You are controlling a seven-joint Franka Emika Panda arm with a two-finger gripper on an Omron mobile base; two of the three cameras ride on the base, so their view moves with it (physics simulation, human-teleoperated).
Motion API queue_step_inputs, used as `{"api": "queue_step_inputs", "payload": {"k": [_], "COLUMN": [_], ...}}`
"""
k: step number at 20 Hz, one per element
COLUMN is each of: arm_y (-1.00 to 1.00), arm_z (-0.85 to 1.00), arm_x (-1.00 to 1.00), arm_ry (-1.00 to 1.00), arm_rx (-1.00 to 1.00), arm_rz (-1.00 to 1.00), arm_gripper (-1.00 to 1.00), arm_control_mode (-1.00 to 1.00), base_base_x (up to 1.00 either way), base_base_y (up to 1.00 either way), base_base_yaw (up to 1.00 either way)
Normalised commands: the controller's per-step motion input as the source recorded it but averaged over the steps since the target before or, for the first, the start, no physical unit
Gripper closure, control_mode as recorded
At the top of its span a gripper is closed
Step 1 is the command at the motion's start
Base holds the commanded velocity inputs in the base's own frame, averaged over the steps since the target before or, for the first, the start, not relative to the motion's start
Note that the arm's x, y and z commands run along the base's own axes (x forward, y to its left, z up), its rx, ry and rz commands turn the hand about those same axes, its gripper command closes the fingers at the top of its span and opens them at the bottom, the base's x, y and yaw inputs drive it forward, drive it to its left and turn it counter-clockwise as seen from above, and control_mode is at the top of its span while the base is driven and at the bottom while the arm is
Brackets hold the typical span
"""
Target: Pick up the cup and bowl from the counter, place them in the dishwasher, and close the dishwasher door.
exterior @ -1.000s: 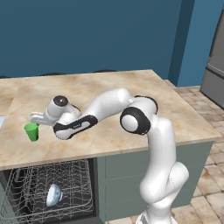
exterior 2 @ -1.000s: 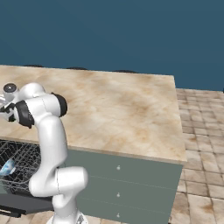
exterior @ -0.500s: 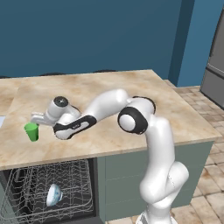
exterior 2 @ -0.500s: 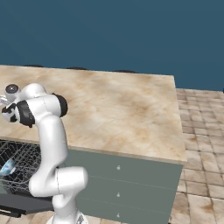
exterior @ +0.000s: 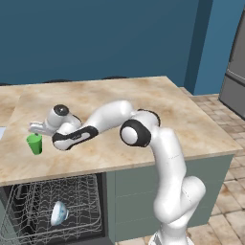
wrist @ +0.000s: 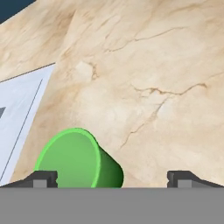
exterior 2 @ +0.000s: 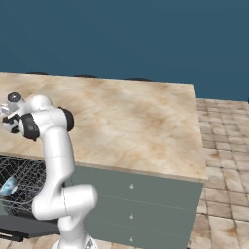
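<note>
The green cup stands upright on the beige counter, near its left end. My gripper hovers just above the cup, open. In the hand view the cup sits between the two fingertips, closer to the left one, and neither tip touches it. The pale bowl lies in the silver wire rack of the open dishwasher below the counter edge, and the bowl also shows from the right. The dark dishwasher door hangs folded down, low at the left.
A pale flat panel is set into the counter just beyond the cup. Grey-green cabinet fronts stand right of the dishwasher. A grey refrigerator stands at the far right, past tiled floor.
The hand has edged a little to the left over the cup. The jaws stay wide apart, and the cup and bowl have not moved.
</note>
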Motion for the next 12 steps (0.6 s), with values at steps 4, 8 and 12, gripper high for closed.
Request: {"api": "queue_step_inputs", "payload": {"k": [4, 8, 12], "arm_y": [0.35, 0.23, 0.10], "arm_z": [-0.24, -0.31, -0.30], "arm_x": [0.03, 0.00, 0.00], "arm_ry": [0.00, 0.00, 0.00], "arm_rx": [0.00, 0.00, 0.00], "arm_rz": [0.01, 0.03, 0.04], "arm_gripper": [-1.00, -1.00, -1.00], "arm_control_mode": [-1.00, -1.00, -1.00], "base_base_x": [0.00, 0.00, 0.00], "base_base_y": [0.00, 0.00, 0.00], "base_base_yaw": [0.00, 0.00, 0.00]}}
